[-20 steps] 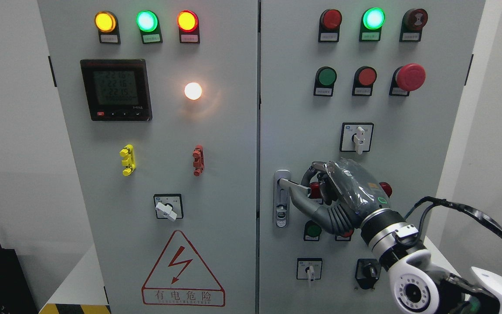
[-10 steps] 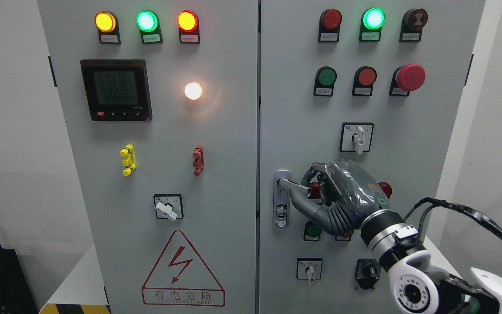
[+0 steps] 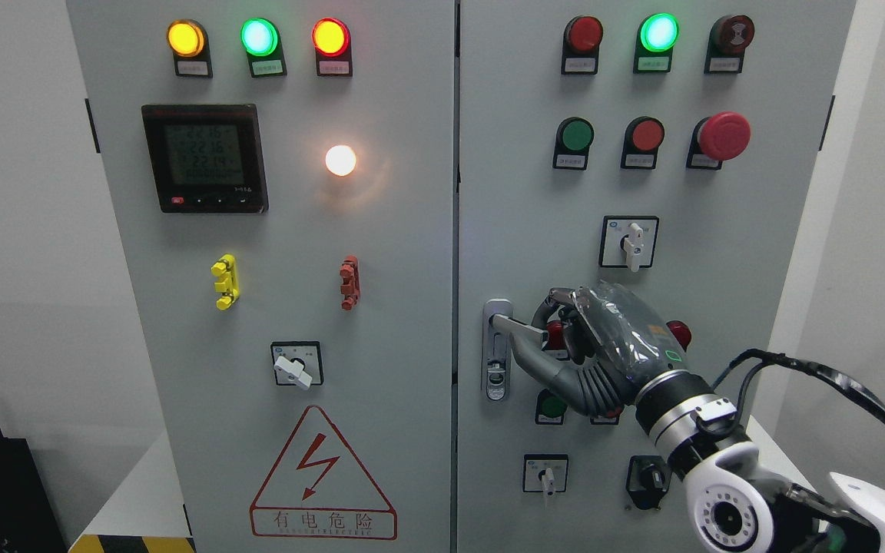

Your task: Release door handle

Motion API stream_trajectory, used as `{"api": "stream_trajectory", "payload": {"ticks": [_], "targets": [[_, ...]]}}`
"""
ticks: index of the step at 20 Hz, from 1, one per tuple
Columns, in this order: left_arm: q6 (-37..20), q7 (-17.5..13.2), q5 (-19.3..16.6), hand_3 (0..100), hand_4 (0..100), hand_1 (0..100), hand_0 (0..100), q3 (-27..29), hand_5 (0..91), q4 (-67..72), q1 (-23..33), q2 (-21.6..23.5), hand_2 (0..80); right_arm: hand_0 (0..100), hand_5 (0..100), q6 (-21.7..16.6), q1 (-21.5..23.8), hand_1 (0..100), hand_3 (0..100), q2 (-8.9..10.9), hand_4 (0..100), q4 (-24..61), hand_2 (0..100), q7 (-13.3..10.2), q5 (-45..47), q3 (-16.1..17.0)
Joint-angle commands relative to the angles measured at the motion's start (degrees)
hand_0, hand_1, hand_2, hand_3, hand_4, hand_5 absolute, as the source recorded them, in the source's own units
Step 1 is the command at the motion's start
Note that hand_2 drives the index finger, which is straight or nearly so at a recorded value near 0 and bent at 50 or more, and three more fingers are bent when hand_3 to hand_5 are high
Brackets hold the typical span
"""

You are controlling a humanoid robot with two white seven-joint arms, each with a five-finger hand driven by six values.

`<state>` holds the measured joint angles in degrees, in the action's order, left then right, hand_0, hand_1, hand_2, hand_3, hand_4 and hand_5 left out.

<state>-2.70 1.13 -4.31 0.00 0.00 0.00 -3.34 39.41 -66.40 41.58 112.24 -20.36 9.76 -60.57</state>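
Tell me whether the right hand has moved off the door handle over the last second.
No. The right hand sits where it was, fingers curled on the door handle, at the same spot below the rotary switch.

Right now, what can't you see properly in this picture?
Head view only:
- The right hand covers the end of the door handle, so its hold there is unclear.
- The hand also hides buttons behind it.
- Small labels under the lamps are too tiny to read.
- The meter digits are blurry.
- The left hand is out of the picture.
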Motion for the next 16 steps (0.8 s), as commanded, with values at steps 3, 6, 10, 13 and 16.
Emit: {"api": "stream_trajectory", "payload": {"ticks": [3, 6, 10, 13, 16], "targets": [[0.0, 0.0, 0.0, 0, 0, 39, 12, 0.1, 0.0, 0.5, -0.2, 0.0, 0.0, 44, 100, 0.0, 0.3, 32, 100, 0.00, 100, 0.0, 53, 0.0, 0.0, 0.0], [0.0, 0.0, 0.0, 0, 0, 39, 12, 0.1, 0.0, 0.5, -0.2, 0.0, 0.0, 44, 100, 0.0, 0.4, 32, 100, 0.00, 100, 0.0, 53, 0.0, 0.0, 0.0], [0.0, 0.0, 0.0, 0, 0, 39, 12, 0.1, 0.0, 0.5, -0.2, 0.0, 0.0, 44, 100, 0.0, 0.4, 32, 100, 0.00, 100, 0.0, 54, 0.0, 0.0, 0.0], [0.0, 0.0, 0.0, 0, 0, 39, 12, 0.1, 0.0, 0.5, -0.1, 0.0, 0.0, 45, 100, 0.0, 0.4, 32, 100, 0.00, 100, 0.0, 54, 0.0, 0.0, 0.0], [0.0, 0.0, 0.0, 0, 0, 39, 12, 0.1, 0.0, 0.5, -0.2, 0.0, 0.0, 45, 100, 0.1, 0.4, 32, 100, 0.00, 100, 0.0, 54, 0.0, 0.0, 0.0]]}}
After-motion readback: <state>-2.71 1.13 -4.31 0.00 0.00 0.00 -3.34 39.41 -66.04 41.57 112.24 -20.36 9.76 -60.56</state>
